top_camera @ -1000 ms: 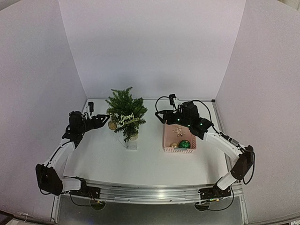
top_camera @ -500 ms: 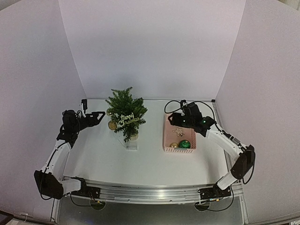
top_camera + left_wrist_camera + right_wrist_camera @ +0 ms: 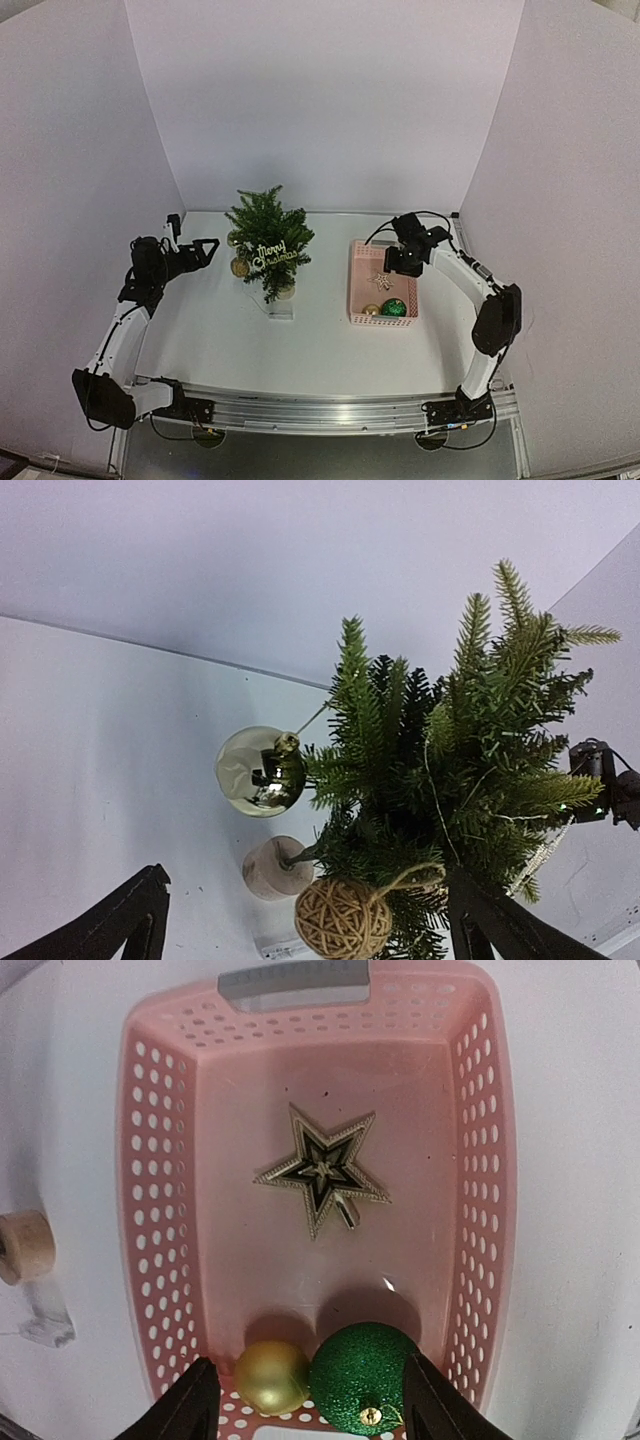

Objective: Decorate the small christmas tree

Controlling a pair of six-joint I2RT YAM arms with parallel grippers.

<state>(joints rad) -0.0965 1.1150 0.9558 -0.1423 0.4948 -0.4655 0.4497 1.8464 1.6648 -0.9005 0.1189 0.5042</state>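
The fingers of the left gripper (image 3: 207,250) are spread wide, and nothing is held between them. They are pointed at the small christmas tree (image 3: 268,238) from its left side. A shiny ball (image 3: 260,772) and a twine ball (image 3: 343,920) are hung on its branches.

The fingers of the right gripper (image 3: 308,1365) are set partly apart and empty above the pink basket (image 3: 160,1160). A star (image 3: 320,1170), a gold ball (image 3: 272,1377) and a green ball (image 3: 363,1377) are laid in it.

The tree is stood upright on the table (image 3: 220,340), left of the basket and apart from it.

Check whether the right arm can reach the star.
Probably yes: the right gripper hangs open above the open-topped basket, and the star lies flat, apart from the gold ball and green ball.
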